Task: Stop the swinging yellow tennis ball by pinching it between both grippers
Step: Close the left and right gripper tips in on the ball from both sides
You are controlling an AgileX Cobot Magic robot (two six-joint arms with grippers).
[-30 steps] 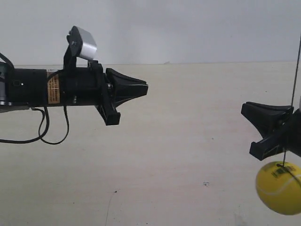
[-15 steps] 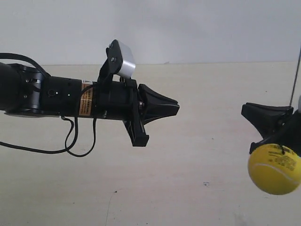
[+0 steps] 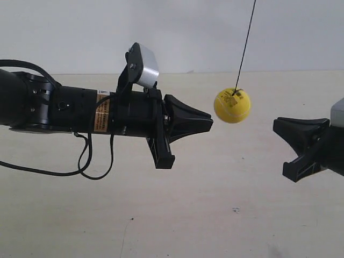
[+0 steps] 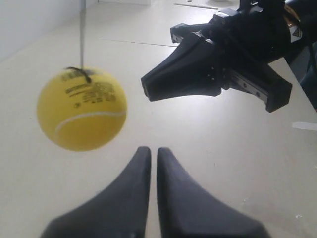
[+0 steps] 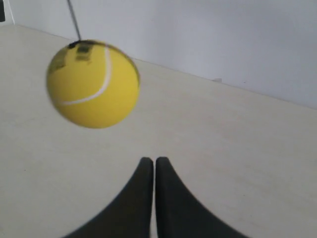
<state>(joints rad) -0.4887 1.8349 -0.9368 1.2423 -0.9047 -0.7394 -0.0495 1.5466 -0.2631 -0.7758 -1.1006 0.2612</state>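
Observation:
The yellow tennis ball [image 3: 232,106] hangs on its thin black string [image 3: 245,45] in the gap between the two grippers, touching neither. My left gripper [image 3: 207,122], on the arm at the exterior view's left with the orange label and grey box, points at the ball from just below and beside it. My right gripper [image 3: 279,126] faces it from the exterior view's right, lower than the ball. In the left wrist view the ball [image 4: 81,109] floats beside my shut left gripper [image 4: 150,150], with the right gripper [image 4: 146,88] opposite. The right wrist view shows the ball [image 5: 92,84], blurred, beyond my shut right gripper [image 5: 151,159].
A pale beige tabletop [image 3: 215,204] lies under both arms, with a white wall [image 3: 193,32] behind it. Black cables [image 3: 86,161] loop under the arm at the exterior view's left.
The ball has swung up and away from under the gripper at the exterior view's right into the gap between the grippers. The labelled arm has advanced toward it. The other arm barely moved.

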